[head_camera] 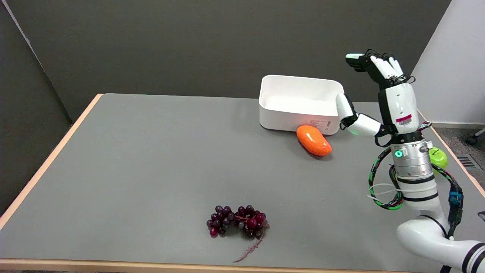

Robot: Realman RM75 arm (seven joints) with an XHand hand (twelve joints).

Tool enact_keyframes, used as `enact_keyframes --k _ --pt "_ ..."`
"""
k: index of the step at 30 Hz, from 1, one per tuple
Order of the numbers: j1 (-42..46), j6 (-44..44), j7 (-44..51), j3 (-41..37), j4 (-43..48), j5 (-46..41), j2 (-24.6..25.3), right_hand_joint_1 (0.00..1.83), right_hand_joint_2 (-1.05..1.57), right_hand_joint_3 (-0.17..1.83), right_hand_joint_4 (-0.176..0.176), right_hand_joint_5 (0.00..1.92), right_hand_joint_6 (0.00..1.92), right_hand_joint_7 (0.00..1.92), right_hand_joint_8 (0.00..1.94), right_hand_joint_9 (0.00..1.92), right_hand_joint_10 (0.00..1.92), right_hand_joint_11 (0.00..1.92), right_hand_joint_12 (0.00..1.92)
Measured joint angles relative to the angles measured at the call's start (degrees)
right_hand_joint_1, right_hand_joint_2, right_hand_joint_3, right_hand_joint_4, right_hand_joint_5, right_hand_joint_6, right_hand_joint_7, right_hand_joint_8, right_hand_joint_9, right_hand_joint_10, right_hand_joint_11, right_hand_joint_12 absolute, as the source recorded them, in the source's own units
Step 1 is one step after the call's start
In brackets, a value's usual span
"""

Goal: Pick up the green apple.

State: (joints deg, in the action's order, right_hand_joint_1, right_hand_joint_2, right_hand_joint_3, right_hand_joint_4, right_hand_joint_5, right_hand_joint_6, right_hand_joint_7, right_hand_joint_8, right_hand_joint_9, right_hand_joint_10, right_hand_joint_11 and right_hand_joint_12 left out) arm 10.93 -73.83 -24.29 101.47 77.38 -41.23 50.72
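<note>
Raised above the table's point(151, 159) right side, the right hand point(382, 91) was spread and held nothing. Behind its wrist, the green apple point(438, 158) sat near the right edge, partly hidden.

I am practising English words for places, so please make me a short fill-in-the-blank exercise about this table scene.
1. The shiny orange mango-shaped fruit lies against the front of the white plastic ____.
2. The robot's right hand is raised and holds ____.
3. The small green apple is partly hidden behind the robot's ____.
4. The bunch of dark purple grapes lies near the table's ____ edge.

Missing words: box; nothing; wrist; front
</note>
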Motion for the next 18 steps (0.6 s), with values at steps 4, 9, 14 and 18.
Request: enact_keyframes --k 4,9,14,18 --pt "0.8 -0.2 0.2 -0.5 0.4 -0.3 -0.5 0.55 0.78 0.85 0.015 0.37 0.72 0.51 0.57 0.39 1.03 0.17 1.36" --pt "2.4 0.0 0.3 -2.2 1.0 -1.3 -1.3 0.52 0.76 0.88 0.0 0.37 0.7 0.49 0.57 0.36 0.99 0.15 1.34" --pt "6.1 1.0 0.7 -5.6 2.0 -3.5 -2.2 0.49 0.72 0.89 -0.008 0.31 0.58 0.41 0.5 0.27 0.89 0.06 1.29" --pt "10.5 1.9 1.8 -9.7 3.2 -6.0 -2.8 0.41 0.69 0.93 -0.008 0.28 0.52 0.32 0.44 0.18 0.78 0.01 1.19"
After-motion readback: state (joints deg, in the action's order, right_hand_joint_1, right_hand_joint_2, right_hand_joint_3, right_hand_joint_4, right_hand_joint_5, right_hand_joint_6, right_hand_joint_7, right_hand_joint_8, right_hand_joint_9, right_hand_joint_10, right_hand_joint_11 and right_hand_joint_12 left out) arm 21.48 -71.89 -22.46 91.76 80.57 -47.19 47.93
